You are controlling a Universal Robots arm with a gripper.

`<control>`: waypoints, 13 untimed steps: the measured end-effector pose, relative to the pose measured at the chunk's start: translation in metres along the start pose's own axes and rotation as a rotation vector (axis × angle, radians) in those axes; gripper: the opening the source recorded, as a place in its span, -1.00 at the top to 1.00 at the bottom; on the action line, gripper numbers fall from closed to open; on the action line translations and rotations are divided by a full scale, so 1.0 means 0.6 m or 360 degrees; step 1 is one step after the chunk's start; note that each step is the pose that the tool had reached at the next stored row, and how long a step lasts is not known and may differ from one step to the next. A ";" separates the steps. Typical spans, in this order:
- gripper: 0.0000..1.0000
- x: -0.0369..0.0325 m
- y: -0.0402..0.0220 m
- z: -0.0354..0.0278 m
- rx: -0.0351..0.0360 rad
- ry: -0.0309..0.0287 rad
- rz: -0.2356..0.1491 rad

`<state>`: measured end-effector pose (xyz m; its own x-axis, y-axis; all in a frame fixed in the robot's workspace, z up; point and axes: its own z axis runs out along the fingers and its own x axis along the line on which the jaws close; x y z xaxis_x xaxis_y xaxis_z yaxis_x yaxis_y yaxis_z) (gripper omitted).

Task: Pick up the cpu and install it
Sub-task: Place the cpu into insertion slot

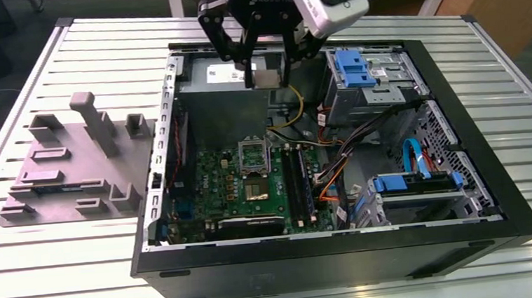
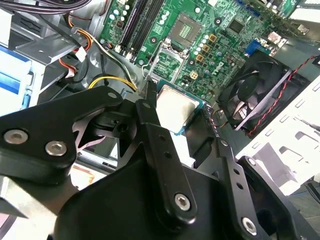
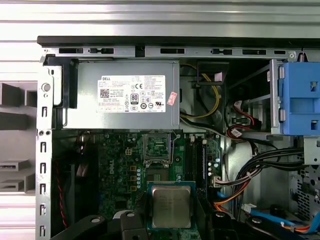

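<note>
At the exterior view's upper centre, the gripper [image 1: 268, 74] pinches the cpu [image 1: 269, 79] above the open computer case [image 1: 330, 258] on the slatted metal table [image 1: 99, 41].

Pincer fingers [image 2: 150, 120] hide the cpu's [image 2: 176, 106] gripped edges.

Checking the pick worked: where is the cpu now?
The cpu is clamped in the gripper, raised over the open case in the exterior view, in front of the power supply, above the motherboard.
</note>
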<state>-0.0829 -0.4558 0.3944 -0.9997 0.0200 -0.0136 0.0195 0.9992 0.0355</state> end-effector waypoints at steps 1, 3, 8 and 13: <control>0.06 0.000 0.000 0.001 0.0000 0.00000 0.0000; 0.06 0.000 0.000 0.002 0.0000 -0.00001 0.0000; 0.06 0.000 -0.001 0.007 0.0000 -0.00001 0.0000; 0.06 0.000 -0.003 0.015 0.0000 0.00000 0.0000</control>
<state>-0.0829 -0.4571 0.3852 -0.9997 0.0200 -0.0136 0.0195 0.9992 0.0354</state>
